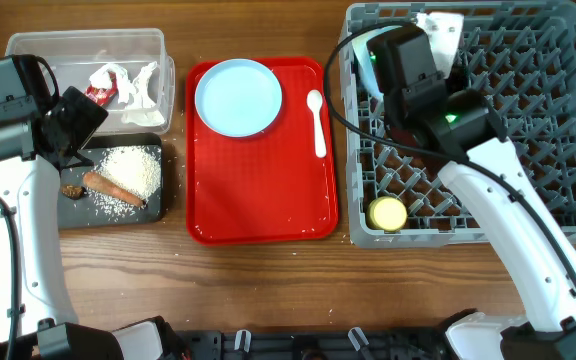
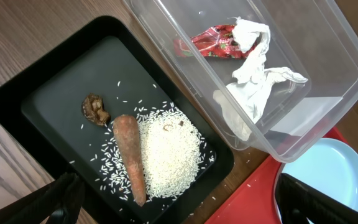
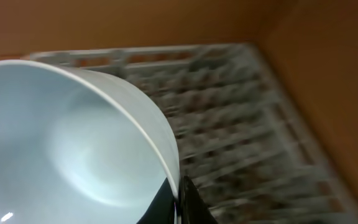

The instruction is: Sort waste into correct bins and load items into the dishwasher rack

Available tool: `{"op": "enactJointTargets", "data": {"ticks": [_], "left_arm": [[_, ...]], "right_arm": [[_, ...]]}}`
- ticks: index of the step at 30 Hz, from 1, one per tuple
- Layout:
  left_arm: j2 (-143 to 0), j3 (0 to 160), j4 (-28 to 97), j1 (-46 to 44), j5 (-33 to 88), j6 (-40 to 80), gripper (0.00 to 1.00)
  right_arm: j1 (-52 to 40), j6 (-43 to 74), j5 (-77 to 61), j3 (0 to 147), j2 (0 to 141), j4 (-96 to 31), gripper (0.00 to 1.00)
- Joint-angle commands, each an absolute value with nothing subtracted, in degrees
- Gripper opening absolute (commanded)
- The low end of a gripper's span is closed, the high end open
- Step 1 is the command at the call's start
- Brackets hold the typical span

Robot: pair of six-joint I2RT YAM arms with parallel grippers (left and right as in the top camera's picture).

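- The large square grey plastic rack (image 1: 528, 120) fills the right of the overhead view. A small yellow cup (image 1: 387, 213) sits among the pegs near its lower left corner.
- The right gripper (image 3: 178, 200) hangs over the rack's upper left corner. It is clamped on the rim of a light blue-green bowl (image 3: 73, 143), as far as the blurred wrist view shows.
- The bowl is tilted, with its hollow facing the wrist camera and its rim arcing from upper left down to the dark finger.
- Peg rows to the right of the arm and below it lie open.
- The flat red serving tray (image 1: 258, 190) sits at centre, close beside the rack's left wall.
- A pale blue round plate (image 1: 238, 96) lies in its upper part. A white plastic spoon (image 1: 317, 120) lies just right of the plate, long axis up-down, scoop end uppermost.
- The tray's lower half is open surface.
- At upper left, the clear plastic tub (image 1: 83, 38) holds a small red wrapper (image 2: 213, 43) and crumpled white paper (image 2: 257, 81).
- Directly below it, the shallow black tray (image 2: 48, 99) holds loose white rice (image 2: 169, 149). A thin orange-brown carrot-like stick (image 2: 131, 155) lies along the rice's left edge, thick end up in the left wrist view.
- A small brown food scrap (image 2: 95, 109) lies just beside that thick end.
- The left gripper (image 1: 76, 125) hovers over the black tray's upper left. Its fingers (image 2: 55, 202) are spread wide apart and hold nothing.
- A wide strip of wooden table (image 1: 268, 290) runs along the bottom.
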State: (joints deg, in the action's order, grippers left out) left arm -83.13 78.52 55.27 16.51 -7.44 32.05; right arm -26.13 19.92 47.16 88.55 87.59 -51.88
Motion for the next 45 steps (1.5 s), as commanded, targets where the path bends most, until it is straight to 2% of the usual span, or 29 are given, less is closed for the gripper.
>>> {"op": "enactJointTargets", "data": {"ticks": [1,8,11,16,23,35,41,45], "left_arm": [[-82.7,79.3,55.1,16.6,-7.5,31.8,1.0],[-82.7,79.3,55.1,16.6,-7.5,31.8,1.0],[-82.7,79.3,55.1,16.6,-7.5,31.8,1.0],[-82.7,79.3,55.1,16.6,-7.5,31.8,1.0],[-82.7,79.3,55.1,16.6,-7.5,31.8,1.0],[-82.7,79.3,55.1,16.6,-7.5,31.8,1.0],[-82.7,79.3,55.1,16.6,-7.5,31.8,1.0],[-82.7,79.3,55.1,16.6,-7.5,31.8,1.0]], "right_arm": [[-26.5,10.0,61.1,88.6,90.5,-51.9,0.04],[-26.6,-10.5,68.2,88.6,99.5,-53.3,0.04],[-26.7,-15.2,70.9,88.6,102.9,-54.5,0.04],[-27.7,-16.1,70.8,88.6,106.2,-54.8,0.04],[-30.4,-15.4,62.3,88.5,106.6,-55.4,0.04],[-29.9,-14.6,67.8,88.4,107.4,-55.1,0.04],[-29.9,-15.1,74.9,88.4,111.8,-55.7,0.04],[-30.0,-15.0,75.0,88.4,114.1,-55.7,0.04]]}}
